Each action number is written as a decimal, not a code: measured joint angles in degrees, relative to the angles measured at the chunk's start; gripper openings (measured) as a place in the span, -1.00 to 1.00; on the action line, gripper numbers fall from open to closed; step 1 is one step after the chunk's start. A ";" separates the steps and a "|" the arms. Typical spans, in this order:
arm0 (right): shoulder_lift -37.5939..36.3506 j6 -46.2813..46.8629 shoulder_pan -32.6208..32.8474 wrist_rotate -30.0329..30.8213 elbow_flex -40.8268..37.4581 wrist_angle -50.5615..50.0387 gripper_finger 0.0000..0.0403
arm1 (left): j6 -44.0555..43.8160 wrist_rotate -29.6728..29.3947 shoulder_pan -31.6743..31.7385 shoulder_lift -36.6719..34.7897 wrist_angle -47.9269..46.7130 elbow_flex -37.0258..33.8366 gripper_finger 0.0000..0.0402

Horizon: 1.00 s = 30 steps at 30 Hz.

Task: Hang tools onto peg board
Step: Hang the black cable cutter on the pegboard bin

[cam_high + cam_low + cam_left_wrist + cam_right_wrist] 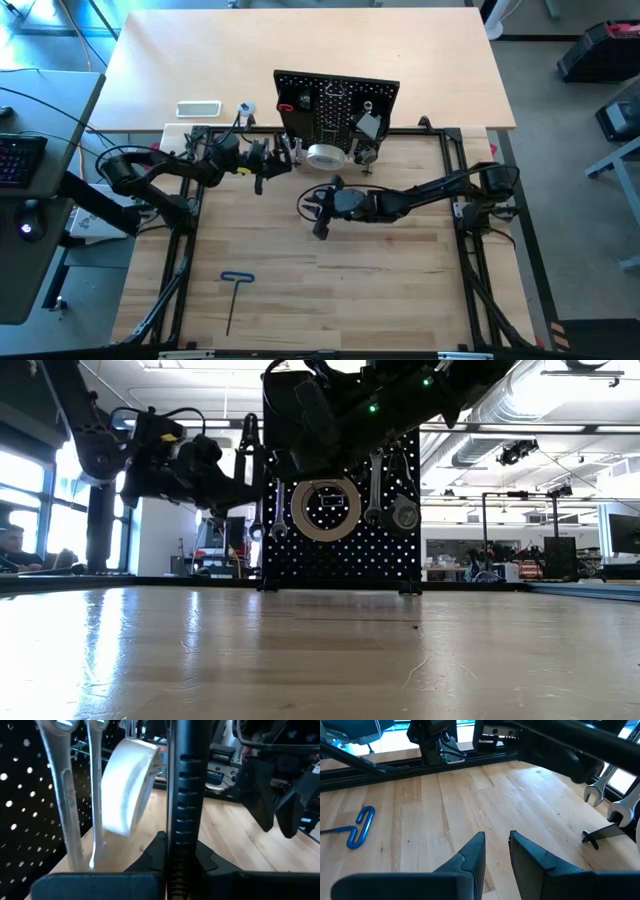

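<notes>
From overhead, my left gripper [262,168] sat at nine o'clock of the peg board [335,100], pinching a dark-handled tool [181,805] beside the hung wrenches [65,805] and tape roll [325,156]; my right gripper [322,210] hovered at six o'clock of the board, fingers slightly parted, holding nothing. The blue hex key [233,296] lay on the table [400,290] at seven o'clock.

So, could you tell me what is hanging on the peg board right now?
On the peg board hang a tape roll and silver wrenches. Its upper part is covered by the arms only in the low view.
</notes>
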 joint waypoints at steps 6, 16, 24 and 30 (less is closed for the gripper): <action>0.00 0.42 0.01 0.00 0.00 0.12 -0.60 | 0.87 0.04 -0.02 0.04 -1.80 0.49 -0.91; 0.00 0.44 0.00 0.02 0.00 0.13 -0.60 | 1.70 -0.26 1.49 0.04 -3.77 0.51 -0.91; 0.00 0.44 0.00 0.02 0.00 0.28 -0.60 | 1.72 -0.41 3.18 0.04 -3.91 0.54 -0.91; 0.02 0.44 0.00 0.03 0.00 1.99 -0.60 | 1.78 -0.72 3.19 0.06 -5.60 1.54 -0.91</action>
